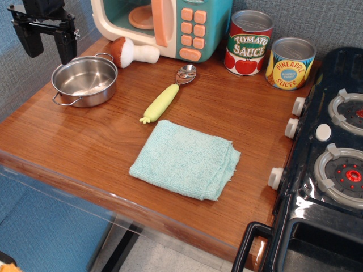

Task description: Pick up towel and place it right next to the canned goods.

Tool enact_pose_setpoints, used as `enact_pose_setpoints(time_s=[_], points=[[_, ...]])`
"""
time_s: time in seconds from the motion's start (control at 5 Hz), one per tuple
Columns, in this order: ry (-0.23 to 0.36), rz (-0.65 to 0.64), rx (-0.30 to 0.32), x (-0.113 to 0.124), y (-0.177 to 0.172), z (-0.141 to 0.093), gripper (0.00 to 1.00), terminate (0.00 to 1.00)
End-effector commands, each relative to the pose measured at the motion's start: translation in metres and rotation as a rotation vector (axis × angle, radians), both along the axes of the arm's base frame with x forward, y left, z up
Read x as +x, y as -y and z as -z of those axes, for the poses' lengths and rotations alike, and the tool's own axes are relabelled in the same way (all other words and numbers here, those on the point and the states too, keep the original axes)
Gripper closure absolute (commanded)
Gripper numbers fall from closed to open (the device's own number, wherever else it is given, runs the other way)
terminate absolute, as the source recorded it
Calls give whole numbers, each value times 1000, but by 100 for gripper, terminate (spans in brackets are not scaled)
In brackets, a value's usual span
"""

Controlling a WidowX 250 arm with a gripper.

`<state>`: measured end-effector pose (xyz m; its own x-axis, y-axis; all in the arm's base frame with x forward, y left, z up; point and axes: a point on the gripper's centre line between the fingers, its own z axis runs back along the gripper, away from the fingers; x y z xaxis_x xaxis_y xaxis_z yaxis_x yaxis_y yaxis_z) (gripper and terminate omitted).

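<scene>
The pale mint-green folded towel (185, 160) lies flat on the wooden table (79, 141), near its front edge. The canned goods stand at the back right: a taller red "Tomato Sauce" can (248, 43) and a shorter yellow-and-blue "Pineapple Slices" can (290, 63) beside it. My gripper (47, 42) hangs at the far back left, above the table's left corner, far from the towel. Its two black fingers (66, 44) are spread apart and hold nothing.
A steel pot (85, 81) sits at the back left below the gripper. A toy mushroom (133, 52) and a spoon with a yellow handle (168, 94) lie behind the towel. A toy microwave (164, 25) stands at the back. A black toy stove (329, 158) borders the right side.
</scene>
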<state>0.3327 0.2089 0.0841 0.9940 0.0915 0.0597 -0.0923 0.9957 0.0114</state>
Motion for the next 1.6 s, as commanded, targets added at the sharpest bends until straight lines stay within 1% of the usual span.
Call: enact_pose_setpoints(time_s=[0.0,0.2,0.4,0.6,0.8,1.0,1.2,1.4], points=[[0,0,0,0,0,0,0,0],[8,67,6,-6,21,-2,0,0],[31,160,21,-13,55,-10,0,0],[50,271,31,-25,99,-16,0,0],[51,364,21,-37,142,-15,0,0],[66,413,21,-48,173,-11,0,0],[63,448,12,-61,198,-3,0,0],[55,473,23,-72,214,7,0,0]])
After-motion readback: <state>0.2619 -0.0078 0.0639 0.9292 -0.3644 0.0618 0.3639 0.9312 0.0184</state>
